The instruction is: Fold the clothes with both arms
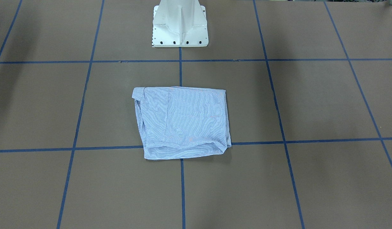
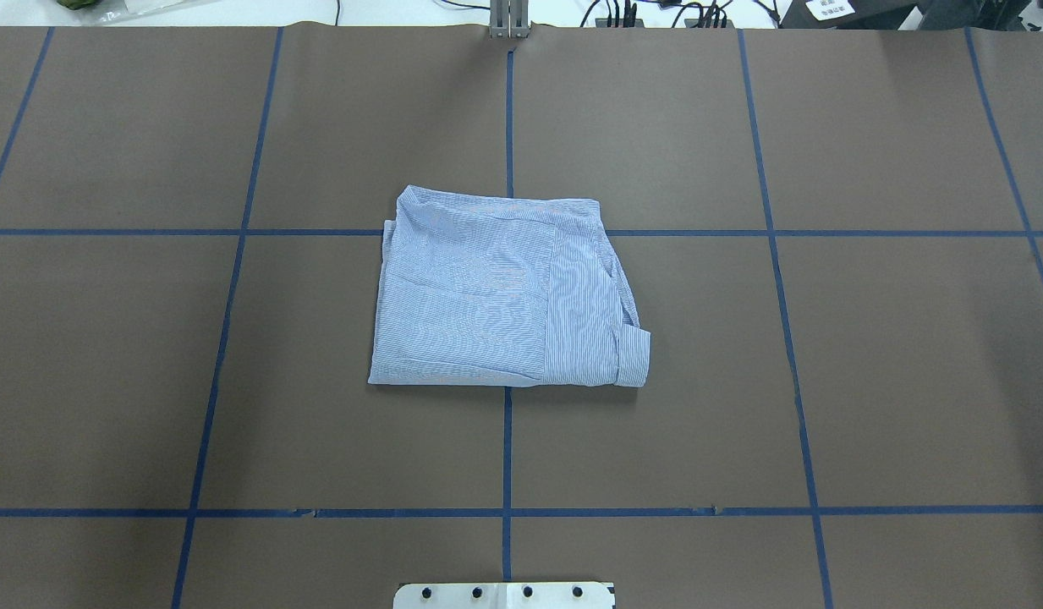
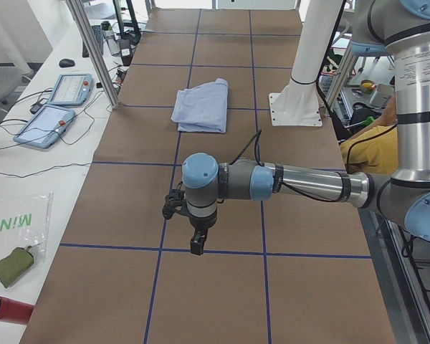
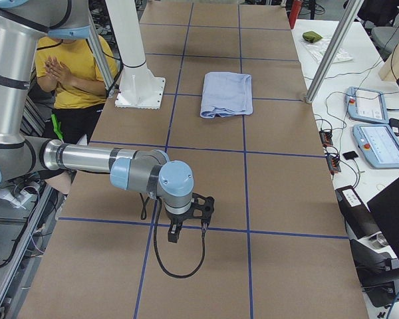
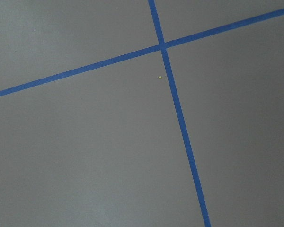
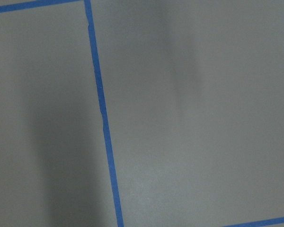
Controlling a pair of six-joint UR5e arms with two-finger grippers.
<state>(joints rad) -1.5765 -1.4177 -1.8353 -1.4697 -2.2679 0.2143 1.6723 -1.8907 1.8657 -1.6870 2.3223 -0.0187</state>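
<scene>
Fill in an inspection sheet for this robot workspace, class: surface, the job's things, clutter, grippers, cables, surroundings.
Surface: brown table marked with a blue tape grid.
Job's things: light blue striped shirt lies folded into a rough rectangle mid-table, one cuff showing at a corner; neither arm touches it.
Clutter: green pouch on the side bench.
Grippers: left gripper and right gripper hang over bare table, far from the shirt; whether the fingers are open cannot be told.
Cables: black cable loops below the right wrist; loose wires on the bench near two tablets.
Surroundings: white pedestal; a person in a yellow top beside the robot.
</scene>
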